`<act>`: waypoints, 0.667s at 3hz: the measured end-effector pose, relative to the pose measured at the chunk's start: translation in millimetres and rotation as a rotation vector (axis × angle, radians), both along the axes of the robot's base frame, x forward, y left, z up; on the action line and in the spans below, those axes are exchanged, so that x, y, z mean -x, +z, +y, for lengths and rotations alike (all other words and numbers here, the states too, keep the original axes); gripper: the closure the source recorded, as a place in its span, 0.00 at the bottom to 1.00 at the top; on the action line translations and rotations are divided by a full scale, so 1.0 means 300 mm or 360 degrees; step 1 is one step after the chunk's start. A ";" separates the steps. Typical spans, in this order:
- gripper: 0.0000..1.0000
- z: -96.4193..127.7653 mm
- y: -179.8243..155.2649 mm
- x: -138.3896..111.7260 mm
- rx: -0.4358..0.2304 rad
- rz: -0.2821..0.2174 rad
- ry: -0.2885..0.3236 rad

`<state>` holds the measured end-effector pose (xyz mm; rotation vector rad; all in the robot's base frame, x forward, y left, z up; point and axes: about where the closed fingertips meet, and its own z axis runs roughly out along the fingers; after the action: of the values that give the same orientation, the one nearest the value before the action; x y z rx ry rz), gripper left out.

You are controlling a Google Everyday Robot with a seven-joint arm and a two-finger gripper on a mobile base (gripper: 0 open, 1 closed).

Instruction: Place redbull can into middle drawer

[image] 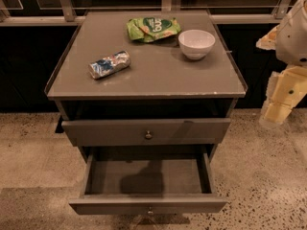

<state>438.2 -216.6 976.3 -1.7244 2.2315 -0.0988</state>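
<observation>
The redbull can (110,64) lies on its side on the left part of the grey cabinet top (158,75). The middle drawer (146,205) is the lower of the two drawers in view. It is pulled far out and its inside shows nothing in it. My gripper (277,110) hangs at the right edge of the view, beside the cabinet's right side and higher than the cabinet top. It is far from the can and holds nothing that I can see.
A green snack bag (152,28) and a white bowl (196,43) sit at the back of the cabinet top. The upper drawer (148,131) stands slightly out. Speckled floor surrounds the cabinet, with a dark wall and rail behind.
</observation>
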 end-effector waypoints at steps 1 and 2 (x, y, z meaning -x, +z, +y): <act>0.00 0.000 0.000 0.000 0.0000 0.0000 0.0000; 0.00 0.010 0.002 -0.037 -0.0022 -0.0029 0.0027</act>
<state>449.2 -213.6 977.0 -1.7285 2.1992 -0.0947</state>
